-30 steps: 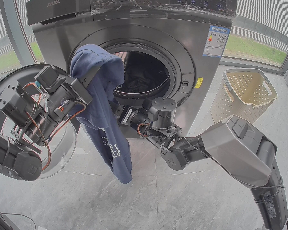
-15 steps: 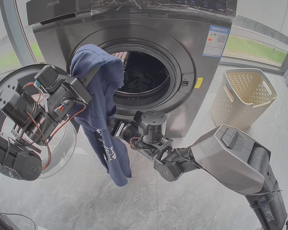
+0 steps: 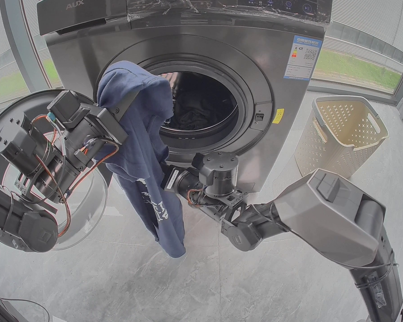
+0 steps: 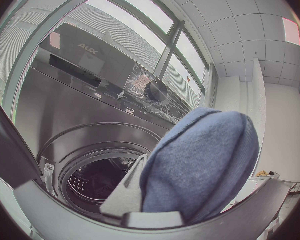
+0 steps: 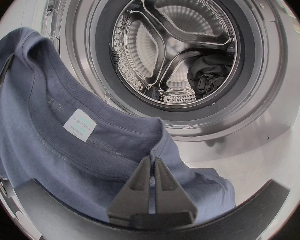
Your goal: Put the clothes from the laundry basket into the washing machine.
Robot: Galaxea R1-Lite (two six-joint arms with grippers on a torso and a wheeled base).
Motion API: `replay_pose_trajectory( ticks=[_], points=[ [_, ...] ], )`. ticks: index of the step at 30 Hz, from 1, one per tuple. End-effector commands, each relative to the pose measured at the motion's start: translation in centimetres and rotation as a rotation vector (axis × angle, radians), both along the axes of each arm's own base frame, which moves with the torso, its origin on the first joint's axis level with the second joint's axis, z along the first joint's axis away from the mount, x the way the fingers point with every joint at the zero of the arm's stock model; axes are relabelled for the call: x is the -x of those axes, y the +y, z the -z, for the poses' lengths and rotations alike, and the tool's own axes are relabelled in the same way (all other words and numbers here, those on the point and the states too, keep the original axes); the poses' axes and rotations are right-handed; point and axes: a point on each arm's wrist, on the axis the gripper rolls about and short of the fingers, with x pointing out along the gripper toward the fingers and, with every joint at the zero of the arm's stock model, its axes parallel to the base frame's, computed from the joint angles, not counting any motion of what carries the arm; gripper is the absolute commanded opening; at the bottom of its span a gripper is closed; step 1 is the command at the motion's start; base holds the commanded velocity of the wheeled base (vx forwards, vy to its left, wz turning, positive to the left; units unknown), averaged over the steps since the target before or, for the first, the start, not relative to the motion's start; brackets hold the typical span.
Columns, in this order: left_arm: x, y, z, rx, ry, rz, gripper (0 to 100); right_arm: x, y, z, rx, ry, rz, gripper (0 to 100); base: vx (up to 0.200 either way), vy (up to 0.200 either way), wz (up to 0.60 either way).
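The right arm has shifted a little, and its gripper has just closed on the neck edge of the dark-blue cotton T-shirt [image 3: 143,126]. The left arm has hardly moved.

The left gripper [image 4: 145,164] is clamped on a bunched-up part of the T-shirt, which bulges over its fingers. The rest hangs down below it toward the floor. The right gripper [image 5: 152,165] is lower, with its two fingers pressed together on the neck edge, just beside the white tag [image 5: 79,125].

The big grey metal washing machine [image 3: 264,68] stands right in front of both grippers. Its round mouth [image 3: 201,103] is just past the left gripper. A crumpled black cloth [image 5: 208,75] already lies inside the drum. The cream plastic laundry basket [image 3: 318,153] sits well off to the side of the right arm.

The T-shirt looks light, soft and floppy. It will fold, sag and catch on the rim. The thick neck band is likely the best place to hold it, since it is firmer than the thin body. The dangling end probably needs lifting in too.
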Motion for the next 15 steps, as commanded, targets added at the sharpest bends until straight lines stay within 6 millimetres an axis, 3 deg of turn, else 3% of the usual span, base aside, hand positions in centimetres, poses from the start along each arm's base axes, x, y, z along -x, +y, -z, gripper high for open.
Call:
replay_pose_trajectory(
  ticks=[1,7,9,15],
  points=[
    [-0.1,0.0,-0.1,0.002,-0.003,-0.002,0,0.4,-3.5,-4.5,0.000,-0.047,0.048,0,0.000,0.000,0.00],
    [-0.1,0.2,-0.1,0.004,-0.004,-0.006,0,1.2,-5.3,-6.5,0.008,-0.068,0.068,0,0.000,0.000,0.00],
    [-0.1,0.2,-0.1,0.004,-0.004,-0.008,0,2.5,-6.3,-7.8,0.015,-0.078,0.069,0,0.000,0.000,0.00],
    [-0.1,0.2,-0.1,0.004,-0.002,-0.009,0,3.8,-7.5,-9.2,0.047,-0.104,0.098,0,0.000,0.000,0.00]
  ],
)
